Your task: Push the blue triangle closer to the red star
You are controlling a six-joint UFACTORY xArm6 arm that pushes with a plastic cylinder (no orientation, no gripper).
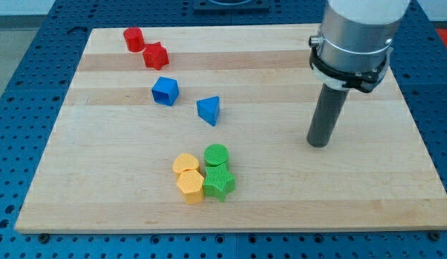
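Tip (319, 144): on worktop (281, 194), touching no block.
Blue triangle (209, 110): well to tip's left.
Red star (156, 55): farther left, toward the view's top.
Hand: none fitted; nothing grasped.

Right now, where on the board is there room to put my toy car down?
The widest bare patch is at the view's right, around my tip. The bottom left corner, left of the yellow blocks, is bare too. It is crowded around the red star, blue cube, blue triangle and green blocks.
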